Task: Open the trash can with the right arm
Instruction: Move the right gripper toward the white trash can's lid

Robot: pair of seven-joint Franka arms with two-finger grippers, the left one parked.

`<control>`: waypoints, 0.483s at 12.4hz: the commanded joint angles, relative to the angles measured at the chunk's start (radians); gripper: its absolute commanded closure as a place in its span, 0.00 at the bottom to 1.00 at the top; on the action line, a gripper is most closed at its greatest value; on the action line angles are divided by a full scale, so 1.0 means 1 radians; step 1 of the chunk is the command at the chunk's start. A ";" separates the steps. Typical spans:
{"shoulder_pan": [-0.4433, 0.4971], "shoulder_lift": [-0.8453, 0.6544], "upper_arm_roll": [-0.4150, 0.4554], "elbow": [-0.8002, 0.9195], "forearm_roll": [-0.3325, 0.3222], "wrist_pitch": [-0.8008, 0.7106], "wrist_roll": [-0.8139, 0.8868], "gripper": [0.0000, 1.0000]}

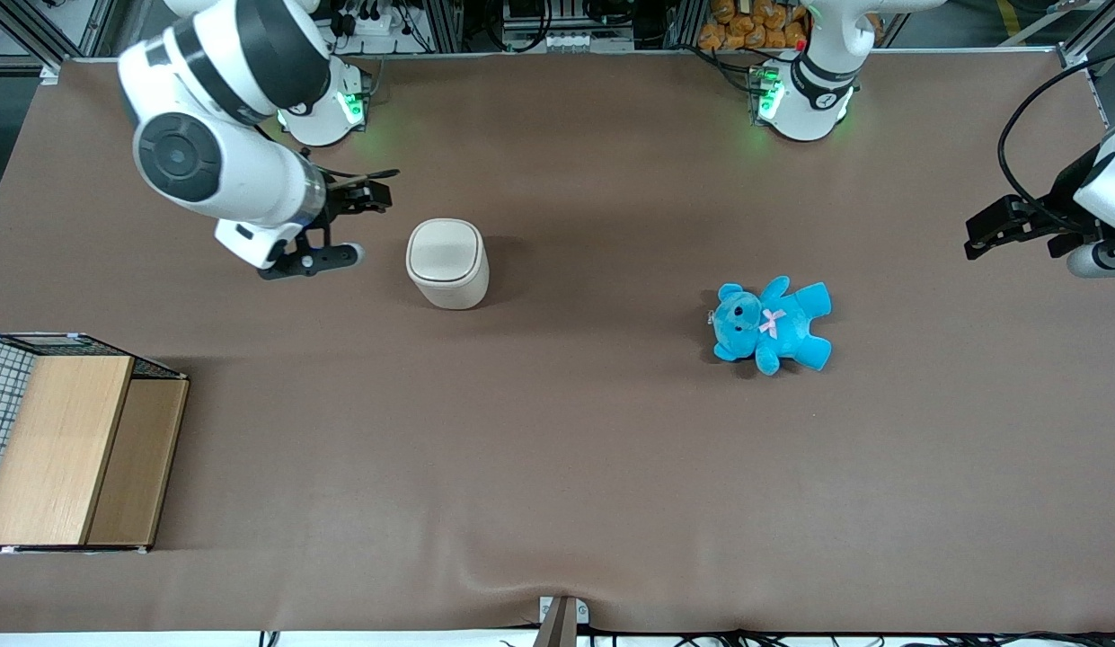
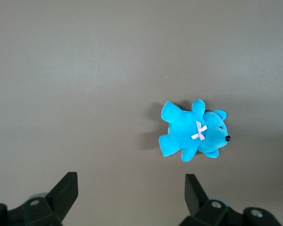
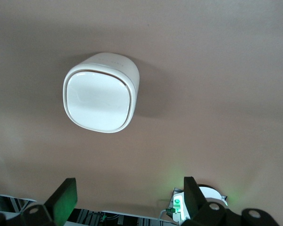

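The trash can (image 1: 447, 264) stands upright on the brown counter (image 1: 557, 449), its long axis vertical and its lid facing straight up. It is a small cream-white plastic bin with smooth, slightly glossy walls and a rounded-square top. The lid (image 3: 99, 103) lies flat and closed in its rim, with a thin dark seam running round it; in the right wrist view it catches a soft sheen. The body narrows a little toward its base.

Just beside the trash can, toward the working arm's end of the counter, hangs the hand (image 1: 350, 226) of the right arm (image 1: 217, 135). It is black, two-fingered, and spread wide: one finger (image 1: 364, 198) sits farther from the front camera than the other (image 1: 328, 259), with a clear gap between them. It holds nothing and does not touch the trash can. The fingers point toward the bin. The arm above it is glossy white with dark grey bands and a round grey joint cap.

The counter is covered in a matte brown cloth, faintly creased along its edge nearest the front camera.

Well apart from the trash can, toward the parked arm's end of the counter, lies a blue plush teddy (image 1: 773, 323) on its back with a small pink bow on its chest. Nearer the front camera than the trash can, at the working arm's end, sits a pale wooden box (image 1: 72, 440) with wire mesh on one side.
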 commanded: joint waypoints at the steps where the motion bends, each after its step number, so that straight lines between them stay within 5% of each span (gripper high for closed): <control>1: -0.006 -0.020 0.045 -0.075 0.021 0.059 0.084 0.00; 3: -0.005 -0.012 0.067 -0.113 0.021 0.123 0.115 0.48; 4: -0.005 -0.009 0.067 -0.136 0.023 0.140 0.115 0.90; 6: 0.004 0.006 0.067 -0.164 0.026 0.149 0.113 1.00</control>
